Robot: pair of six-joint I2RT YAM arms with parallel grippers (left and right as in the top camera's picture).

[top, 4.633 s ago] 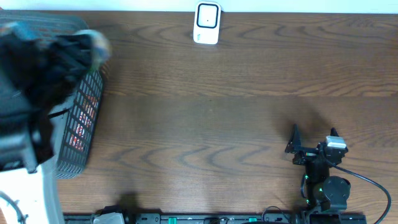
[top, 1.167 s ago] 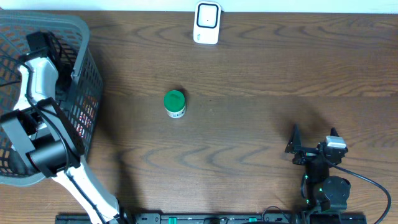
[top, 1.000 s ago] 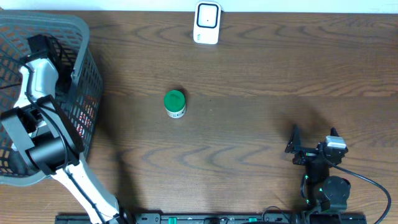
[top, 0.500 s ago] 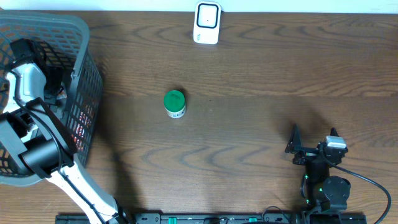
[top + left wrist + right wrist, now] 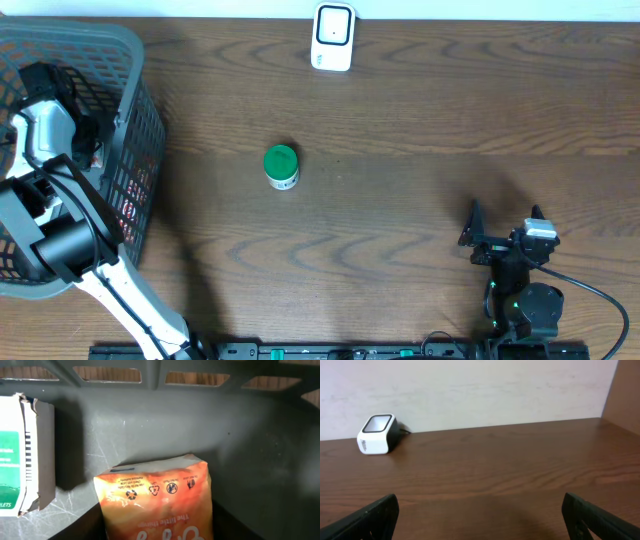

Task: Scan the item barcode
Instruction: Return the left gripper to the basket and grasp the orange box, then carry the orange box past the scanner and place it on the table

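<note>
Overhead view: the left arm is reaching into the grey mesh basket [image 5: 150, 170] at the left edge of the worktop [image 5: 420, 130], with the left tool [image 5: 92, 138] lowered inside it. Left wrist view: an orange packet [image 5: 157, 505] is lying on the basket floor just below the camera, its printed recycling symbols facing up, and a white and green box [image 5: 22, 455] is lying to its left, apart from it. Dark shapes are flanking the packet at the lower edge, and it cannot be told whether the left tool is clenched on the packet or merely around it. A green-lidded jar [image 5: 281, 166] is standing upright near the middle of the worktop, well apart from the basket. The white barcode scanner [image 5: 333, 37] is sitting at the far edge. The right tool [image 5: 505, 218] is resting near the front right, its fingers spread wide and grasping nothing
</note>
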